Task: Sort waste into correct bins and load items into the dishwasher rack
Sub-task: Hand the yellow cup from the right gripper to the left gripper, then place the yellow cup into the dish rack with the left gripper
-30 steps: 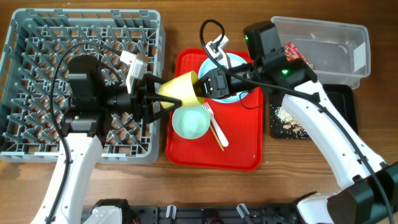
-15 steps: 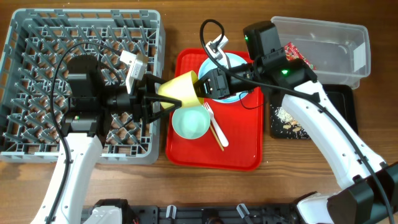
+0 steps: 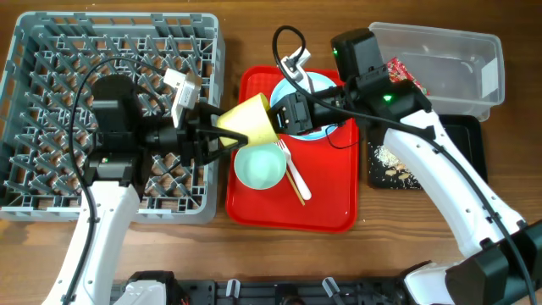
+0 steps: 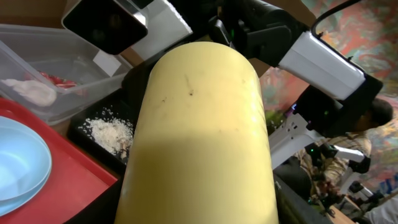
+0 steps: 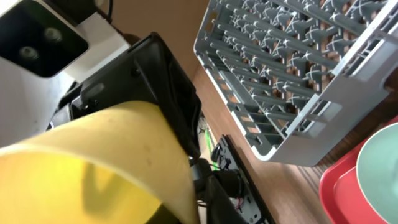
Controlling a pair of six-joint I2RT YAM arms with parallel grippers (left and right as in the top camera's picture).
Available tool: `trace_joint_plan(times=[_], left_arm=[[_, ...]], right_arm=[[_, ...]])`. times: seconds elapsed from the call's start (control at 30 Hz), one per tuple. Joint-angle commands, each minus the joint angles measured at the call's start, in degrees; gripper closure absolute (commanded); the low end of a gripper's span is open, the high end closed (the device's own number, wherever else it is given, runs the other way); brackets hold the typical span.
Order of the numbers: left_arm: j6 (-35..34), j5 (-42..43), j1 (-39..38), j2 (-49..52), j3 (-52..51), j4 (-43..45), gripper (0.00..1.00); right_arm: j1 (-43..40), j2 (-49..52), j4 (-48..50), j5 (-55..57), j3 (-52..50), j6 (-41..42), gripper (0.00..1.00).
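Crumbs (image 3: pixel 391 161) in blk tray (image 3: pixel 472 144)

Even, bright light; yellow cup (image 4: pixel 199 137) blurs close-up.

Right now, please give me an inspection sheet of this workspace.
Surface: wooden table, bearing grey rack, red tray, both bins.
Job's things: yellow cup in the air between the pincers; bowl, plate, fork on red tray; wrapper in clear tub; crumbs in black tray.
Clutter: nothing seen.
Grippers: left pincer grips the cup; right pincer at its other end, opening.
Cables: black cable loops above red tray.
Surroundings: blurred equipment, left wrist view.
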Motion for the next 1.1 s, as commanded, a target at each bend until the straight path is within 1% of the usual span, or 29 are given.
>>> trace_joint_plan(times=[0.0,0.1,0.17,0.27,0.33,0.43,0.53,0.6,0.73,0.83,0.93,1.07], left_arm=[[0.28,-2.82,-0.15,0.11,0.85,0.26,0.49],[0.28,-5.99,0.37,0.11,0.85,-0.44,0.52],[0.31,-8.04,1.16,0.11,0.85,-1.68,0.51],[0.52,-12.90,2.97,0.11,0.85,-5.86,0.51],[0.50,-18.21,4.24,0.11,0.85,-9.33,0.52],[0.50,-26.45,6.03,0.07,0.85,-14.49,0.60],[0.50,-36.70,8.02,-0.61,0.94,-20.17,0.66],[0.48,-45.88,9.38,-1.64,2.29,-26.05,0.71],[0.48,-61.48,10.64,-2.86,8.26,-37.86,0.71],[0.48,-71.36,10.73,-2.86,13.97,-46.21,0.70],[0.48,-78.38,10.73,-2.86,17.11,-51.32,0.69],[0.44,-84.26,10.73,-2.32,17.25,-55.58,0.71]], right_arm=[[0.02,0.15,0.22,1.38,0.74,0.24,0.79],[-0.72,0.15,-0.20,2.16,0.74,0.28,0.69],[-1.79,0.15,-0.96,3.78,0.74,0.44,0.64],[-4.33,0.15,-4.20,10.43,0.74,0.46,0.59],[-5.99,0.15,-7.15,15.50,0.74,0.39,0.59],[-7.93,0.13,-10.93,20.92,0.74,-0.07,0.58],[-9.88,0.00,-14.78,24.35,0.76,-2.69,0.58],[-10.86,-0.26,-17.22,27.58,0.76,-3.91,0.58],[-11.96,-0.55,-20.57,32.59,0.81,-6.21,0.58],[-12.13,-0.55,-22.34,35.43,0.81,-7.26,0.58],[-12.13,-0.55,-23.63,37.94,0.81,-7.32,0.58],[-12.13,-0.55,-24.06,38.75,0.81,-7.56,0.58]])
